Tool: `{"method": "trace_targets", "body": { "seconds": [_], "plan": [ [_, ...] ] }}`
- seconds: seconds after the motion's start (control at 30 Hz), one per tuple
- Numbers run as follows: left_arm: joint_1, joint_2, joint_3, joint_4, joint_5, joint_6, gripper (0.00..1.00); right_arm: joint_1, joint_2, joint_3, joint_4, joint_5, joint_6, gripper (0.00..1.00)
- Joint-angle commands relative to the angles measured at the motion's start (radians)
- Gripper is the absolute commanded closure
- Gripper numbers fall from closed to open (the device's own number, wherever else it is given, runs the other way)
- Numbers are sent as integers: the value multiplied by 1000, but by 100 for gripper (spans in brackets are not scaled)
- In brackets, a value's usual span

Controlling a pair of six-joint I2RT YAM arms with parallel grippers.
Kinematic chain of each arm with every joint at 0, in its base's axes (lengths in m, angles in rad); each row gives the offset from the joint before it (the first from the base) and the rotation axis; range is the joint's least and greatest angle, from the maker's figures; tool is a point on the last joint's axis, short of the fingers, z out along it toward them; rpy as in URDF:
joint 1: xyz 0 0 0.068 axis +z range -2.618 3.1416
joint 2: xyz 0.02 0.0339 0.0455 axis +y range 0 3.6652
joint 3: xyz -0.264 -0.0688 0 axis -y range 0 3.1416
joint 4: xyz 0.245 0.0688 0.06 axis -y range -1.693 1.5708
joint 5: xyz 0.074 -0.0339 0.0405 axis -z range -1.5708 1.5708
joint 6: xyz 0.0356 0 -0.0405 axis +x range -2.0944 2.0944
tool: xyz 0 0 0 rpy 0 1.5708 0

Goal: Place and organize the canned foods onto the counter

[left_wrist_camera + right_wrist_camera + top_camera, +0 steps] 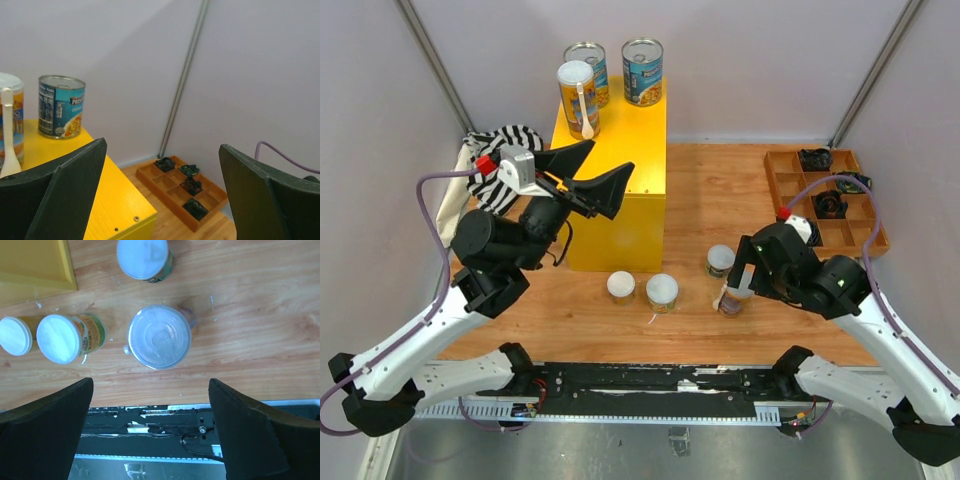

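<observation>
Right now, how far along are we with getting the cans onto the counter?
Done: three cans stand on the yellow counter. In hand: nothing; the left hand is open, the right hand open over the clear-lidded can. Left: that can and three white-lidded cans on the table.

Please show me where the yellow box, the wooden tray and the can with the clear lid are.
Yellow box (635, 130): top external view, bare part of its top face.
Wooden tray (788, 187): top external view, floor of a left compartment.
Clear-lid can (159, 337): right wrist view, middle of its lid.
</observation>
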Motion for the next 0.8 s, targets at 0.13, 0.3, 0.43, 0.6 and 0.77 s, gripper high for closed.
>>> {"method": "trace_targets", "body": {
  "seconds": [0.13, 0.3, 0.43, 0.6, 0.77],
  "plan": [
    [-80, -39, -72, -16, -33, -5, 1, -14, 31, 3, -133, 100, 350, 2],
    [-105, -50, -90, -28, -37, -20, 1, -14, 134, 32, -182, 78, 448, 2],
    [-118, -68, -107, -36, -33, -19, 1, -14, 201, 46, -173, 66, 466, 2],
    [-123, -86, -121, -38, -23, -12, 1, -19, 233, 49, -154, 100, 478, 2],
    [-124, -81, -129, -28, 0, -11, 1, -50, 262, 36, -151, 85, 459, 2]
  ]
}}
